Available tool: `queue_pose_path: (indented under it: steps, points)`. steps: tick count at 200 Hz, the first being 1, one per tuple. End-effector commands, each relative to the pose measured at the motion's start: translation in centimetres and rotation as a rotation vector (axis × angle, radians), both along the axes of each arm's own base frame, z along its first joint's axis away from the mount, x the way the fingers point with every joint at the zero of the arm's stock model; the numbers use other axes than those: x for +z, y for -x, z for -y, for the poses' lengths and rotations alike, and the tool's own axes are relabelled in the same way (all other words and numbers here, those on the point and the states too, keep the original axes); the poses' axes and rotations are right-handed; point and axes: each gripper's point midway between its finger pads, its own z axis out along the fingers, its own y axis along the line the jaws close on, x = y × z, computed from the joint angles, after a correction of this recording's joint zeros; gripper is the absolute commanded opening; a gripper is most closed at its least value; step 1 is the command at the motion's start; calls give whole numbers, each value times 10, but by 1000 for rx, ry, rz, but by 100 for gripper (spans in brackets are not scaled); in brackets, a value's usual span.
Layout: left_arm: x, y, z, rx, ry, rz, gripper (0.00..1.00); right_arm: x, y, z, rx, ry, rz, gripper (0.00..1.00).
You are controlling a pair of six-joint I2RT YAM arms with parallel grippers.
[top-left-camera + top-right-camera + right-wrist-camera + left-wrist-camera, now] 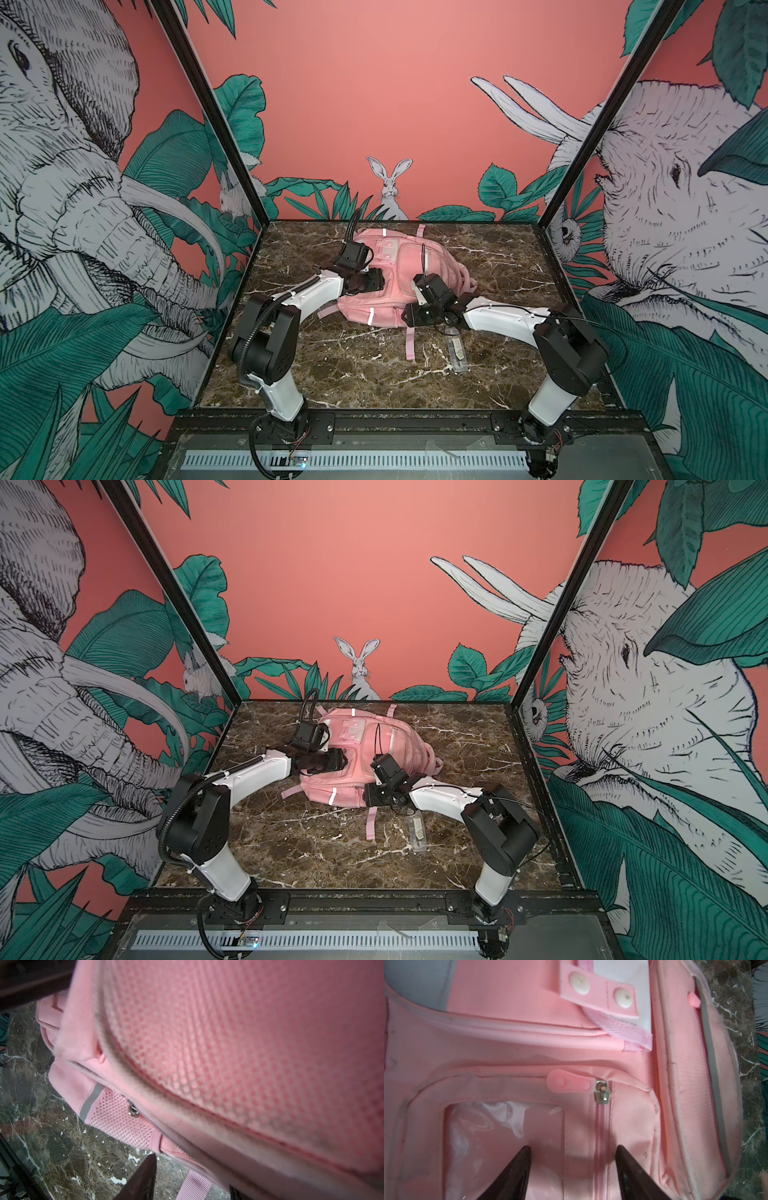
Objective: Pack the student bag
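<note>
The student bag (pixel 399 266), pink fabric with honeycomb mesh, lies centre-far on the veined marble table (pixel 332 374). The left gripper (pixel 573 1147) is spread over its clear-window pocket (pixel 504 1126). The right gripper (pixel 192 1174) straddles the bag's edge (whether it pinches is unclear).

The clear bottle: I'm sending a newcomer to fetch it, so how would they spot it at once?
Find the pink student bag lying on the brown marble table. Follow its long pink strap toward the front edge; just right of it, beside the right arm, lies the clear bottle. It is the only see-through thing there; its neighbours are pink fabric or black-and-white robot.
</note>
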Motion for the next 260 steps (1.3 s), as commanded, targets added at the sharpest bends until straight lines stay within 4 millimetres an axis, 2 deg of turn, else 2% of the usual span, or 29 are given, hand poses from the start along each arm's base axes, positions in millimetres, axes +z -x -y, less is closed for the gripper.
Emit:
queue_pose_path:
  steps: [1,260]
  points:
    - [-25,41,6,-34,2,-156,65,8,-8,-10,9,-15,45,54]
    - [-15,51,14,-58,29,-149,65,-4,-21,-31,34,2,40,54]
